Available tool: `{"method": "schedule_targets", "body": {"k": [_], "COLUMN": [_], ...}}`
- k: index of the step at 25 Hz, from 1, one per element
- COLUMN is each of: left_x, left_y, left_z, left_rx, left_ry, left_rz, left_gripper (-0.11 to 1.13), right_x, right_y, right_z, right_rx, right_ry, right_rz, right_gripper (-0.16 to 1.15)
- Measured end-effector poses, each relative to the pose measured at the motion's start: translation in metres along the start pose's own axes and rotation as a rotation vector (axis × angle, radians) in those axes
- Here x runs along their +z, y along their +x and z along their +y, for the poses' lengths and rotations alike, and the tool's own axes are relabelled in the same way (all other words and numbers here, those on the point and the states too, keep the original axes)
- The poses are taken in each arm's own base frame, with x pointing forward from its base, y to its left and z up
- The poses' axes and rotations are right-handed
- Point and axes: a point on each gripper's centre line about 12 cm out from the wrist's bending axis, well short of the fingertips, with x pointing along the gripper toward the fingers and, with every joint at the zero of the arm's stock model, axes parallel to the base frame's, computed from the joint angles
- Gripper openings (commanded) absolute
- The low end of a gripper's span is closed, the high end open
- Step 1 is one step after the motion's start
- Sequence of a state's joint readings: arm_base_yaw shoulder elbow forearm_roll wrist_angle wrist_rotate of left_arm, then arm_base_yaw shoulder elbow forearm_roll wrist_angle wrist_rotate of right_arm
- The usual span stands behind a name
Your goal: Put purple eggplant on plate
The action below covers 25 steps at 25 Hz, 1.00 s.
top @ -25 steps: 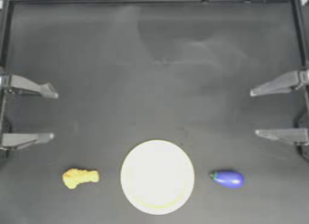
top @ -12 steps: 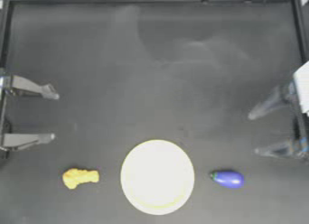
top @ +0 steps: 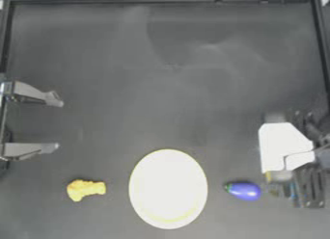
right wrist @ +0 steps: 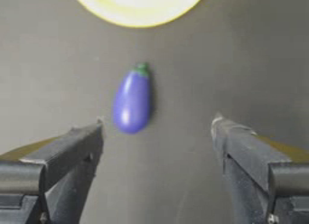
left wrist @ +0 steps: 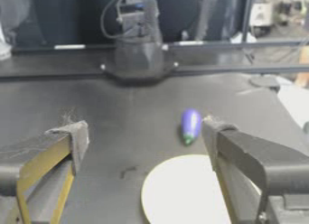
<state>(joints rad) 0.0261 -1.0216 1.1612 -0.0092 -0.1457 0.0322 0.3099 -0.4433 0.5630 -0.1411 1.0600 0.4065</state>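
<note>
Plate (top: 168, 189): lay on the tabletop (top: 168, 79), near its front edge, middle. Purple eggplant (top: 243, 191): on the tabletop just right of the plate, apart from it, stem toward the plate. Lumpy object (top: 85, 189): left of the plate, farther off. Right claw (right wrist: 158, 128): just right of the eggplant. Left claw (top: 57, 125): far left edge.

overhead view straight down, both wrist views share purple eggplant (right wrist: 133, 101), plate (left wrist: 181, 196)

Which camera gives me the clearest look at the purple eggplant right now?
The right wrist view: the purple eggplant lies large and unblocked just ahead of the open right gripper, stem toward the plate. The top view shows it small beside the plate; the left wrist view shows it farther off.
</note>
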Motion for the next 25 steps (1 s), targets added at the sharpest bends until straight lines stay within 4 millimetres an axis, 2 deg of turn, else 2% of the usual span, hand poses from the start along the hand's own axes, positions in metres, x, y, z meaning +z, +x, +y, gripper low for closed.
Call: {"method": "schedule_targets", "body": {"k": [8,17,25], "left_x": [0.0,0.0,0.0], "left_y": [0.0,0.0,0.0], "left_z": [0.001,0.001,0.001], "left_rx": [0.003,0.005,0.005], "left_ry": [0.0,0.002,0.002], "left_rz": [0.0,0.0,0.0], "left_gripper": [1.03,1.03,1.03], "right_x": [-0.013,-0.025,-0.035], "right_y": [0.044,0.086,0.114], "right_z": [0.011,0.015,0.021], "right_rx": [-0.036,-0.018,-0.009], "right_ry": [0.059,0.084,0.105], "right_rz": [0.123,0.117,0.127], "right_gripper": [0.99,0.99,0.99]}}
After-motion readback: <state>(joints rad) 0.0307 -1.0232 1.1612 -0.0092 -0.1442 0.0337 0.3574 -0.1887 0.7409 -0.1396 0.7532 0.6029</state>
